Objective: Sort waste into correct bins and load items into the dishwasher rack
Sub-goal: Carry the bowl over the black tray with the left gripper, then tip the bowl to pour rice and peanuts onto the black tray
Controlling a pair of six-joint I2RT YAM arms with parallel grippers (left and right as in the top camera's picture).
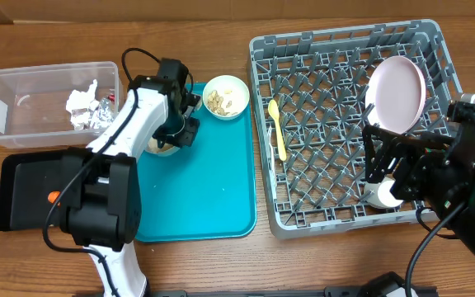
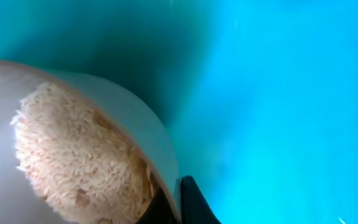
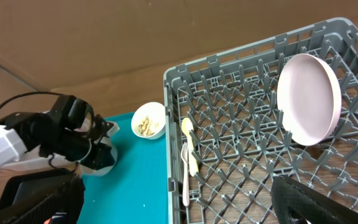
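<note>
My left gripper (image 1: 177,129) is shut on the rim of a small white bowl (image 1: 162,147) on the teal tray. In the left wrist view one finger is inside and one outside the rim (image 2: 178,200), and the bowl (image 2: 135,118) holds beige rice (image 2: 73,155). A second white bowl (image 1: 226,96) holds beige food bits. In the grey rack (image 1: 345,216) the pale-pink plate (image 1: 396,93) stands on edge. The yellow spoon (image 1: 277,128) and white fork (image 3: 185,177) lie at its left side. My right gripper (image 1: 383,163) is open and empty above the rack's front right.
The clear tub (image 1: 7,99) at back left holds the foil wrapper (image 1: 105,107) and white napkin (image 1: 81,103). The black tray (image 1: 23,177) at front left holds the orange carrot (image 1: 54,196). The teal tray (image 1: 213,181) lies between the bins and the rack.
</note>
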